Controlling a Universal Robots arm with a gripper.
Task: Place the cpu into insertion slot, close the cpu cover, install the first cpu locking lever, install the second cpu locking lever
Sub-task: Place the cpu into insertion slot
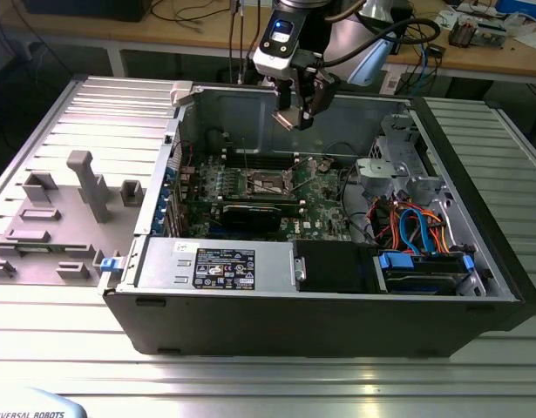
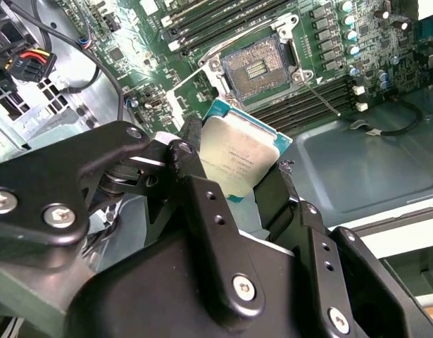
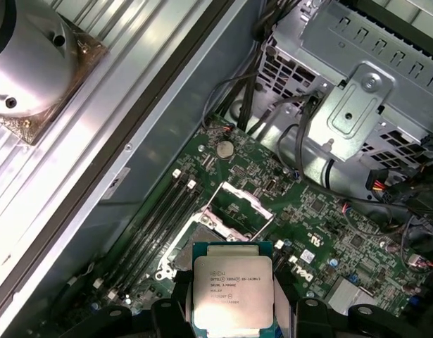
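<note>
My gripper (image 1: 295, 117) hangs above the open computer case, over the back part of the green motherboard (image 1: 324, 205). It is shut on the cpu (image 2: 234, 151), a small square chip with a pale metal top, held by its edges between the two black fingers (image 2: 191, 141). The cpu (image 3: 232, 289) is in the air, apart from the board. Below it lies the insertion slot (image 2: 257, 67) with its pin bed bare. The cpu cover (image 3: 239, 203) stands swung open beside the slot. A thin wire lever (image 2: 320, 95) sticks out from the socket's side.
Long memory slots (image 2: 223, 17) run beside the socket. A black graphics card (image 1: 250, 215) sits in front of it, and a power supply (image 1: 215, 261) lies along the near wall. A drive cage with coloured cables (image 1: 416, 231) is at the exterior view's right. A grey fixture (image 1: 84, 187) stands on the left.
</note>
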